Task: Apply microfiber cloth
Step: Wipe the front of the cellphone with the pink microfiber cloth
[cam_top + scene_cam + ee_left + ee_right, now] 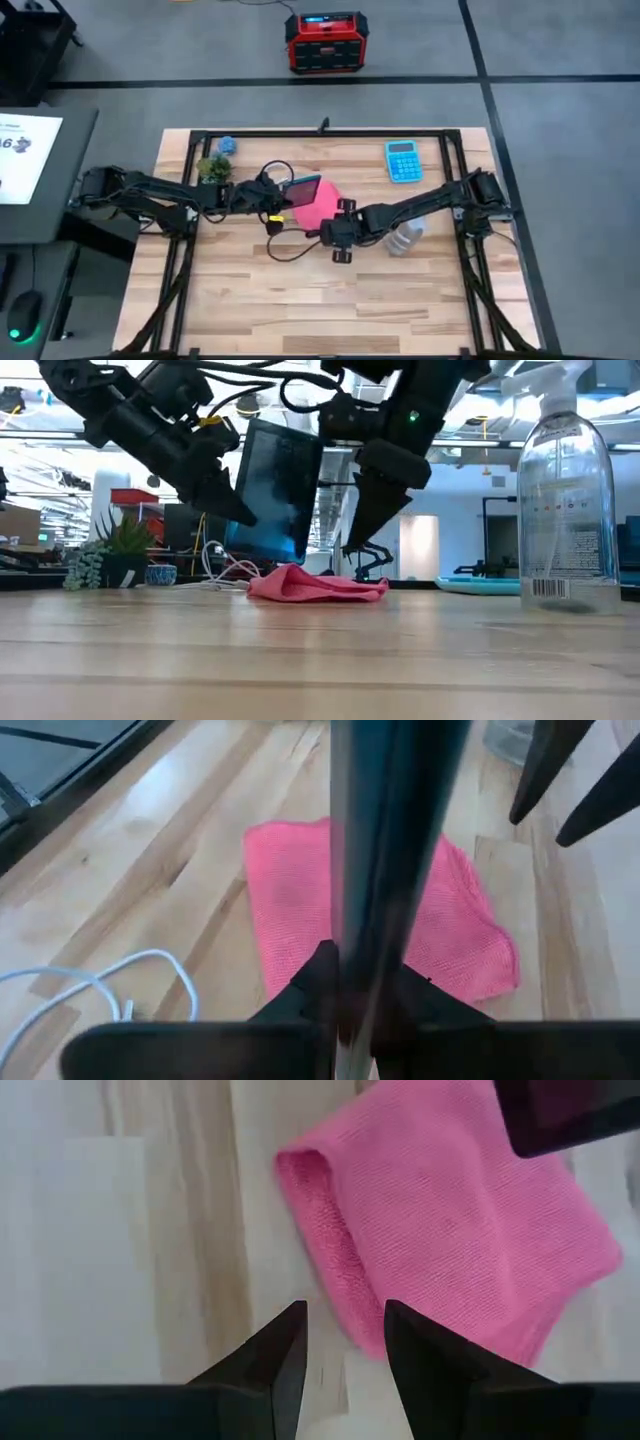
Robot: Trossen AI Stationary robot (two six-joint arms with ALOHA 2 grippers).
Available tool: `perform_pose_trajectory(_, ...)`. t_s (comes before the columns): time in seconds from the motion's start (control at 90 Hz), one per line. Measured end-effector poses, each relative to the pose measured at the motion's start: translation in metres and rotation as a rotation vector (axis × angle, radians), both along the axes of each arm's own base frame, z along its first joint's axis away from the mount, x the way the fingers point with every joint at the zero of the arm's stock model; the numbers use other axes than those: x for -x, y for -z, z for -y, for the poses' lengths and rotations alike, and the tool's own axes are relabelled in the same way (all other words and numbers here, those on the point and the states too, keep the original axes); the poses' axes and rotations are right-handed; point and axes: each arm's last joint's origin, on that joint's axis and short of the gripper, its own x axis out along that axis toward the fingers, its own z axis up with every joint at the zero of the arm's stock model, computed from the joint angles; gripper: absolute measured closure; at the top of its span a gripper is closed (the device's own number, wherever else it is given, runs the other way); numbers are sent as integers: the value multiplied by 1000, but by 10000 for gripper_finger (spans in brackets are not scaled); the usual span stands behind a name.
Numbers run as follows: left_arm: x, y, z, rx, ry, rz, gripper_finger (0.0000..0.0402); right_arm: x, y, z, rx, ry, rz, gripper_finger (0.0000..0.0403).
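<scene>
From above, your one microfiber cloth (318, 207) is a bright pink patch lying on the wooden worktop (300, 300) near the middle, between the two arms. The left claw (283, 203) sits at the cloth's left edge, clamped on a dark phone (302, 187) with a teal rim. The right claw (341, 236) is just beside the cloth's lower right edge. You also have one blue calculator (403, 161), one clear spray bottle (405, 238), one small potted plant (213, 168) and one red box (323, 42) on the floor beyond.

At table height, the cloth (315, 584) lies rumpled and low on the worktop (320, 660). The phone (275, 490) is held upright and tilted above its left end. The right claw (365, 540) hangs over the cloth's right end with its fingers a little apart, not touching it. The bottle (563, 500) stands well off to the side.

From the left wrist, the phone (385, 870) runs edge-on up the middle, gripped between the fingers, with the cloth (300, 890) flat behind it and a white cable (90, 985) nearby.

From the right wrist, the claw (345, 1345) is slightly open and empty, over the edge of the cloth (450, 1220), which shows a knitted texture and one folded corner.
</scene>
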Motion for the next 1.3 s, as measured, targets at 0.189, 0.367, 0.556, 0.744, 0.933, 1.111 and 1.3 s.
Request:
perform_pose_trajectory(0.189, 0, 0, 2, 11, 3, -2, 389, -15, -1, 17, -120, -15, 111, 269)
perform_pose_trajectory(0.367, -1, 0, 2, 14, 9, 9, 389, -17, 0, 14, -114, -55, 122, 248)
perform_pose_trajectory(0.556, -3, -4, 2, -25, 44, 40, 389, -18, -1, 10, -101, -69, 142, 241)
perform_pose_trajectory(0.744, -5, -7, 2, -45, 53, 67, 389, -20, -1, 18, -100, -44, 153, 241)
perform_pose_trajectory(0.933, -5, -8, 1, -96, 80, 64, 389, -20, -2, 20, -118, -11, 162, 241)
perform_pose_trajectory(1.111, -5, -8, 1, -109, 85, 60, 389, -21, -2, 19, -124, -3, 172, 241)
perform_pose_trajectory(1.3, -16, 14, 0, -111, 96, -4, 389, -27, -7, 19, -162, 41, 257, 241)
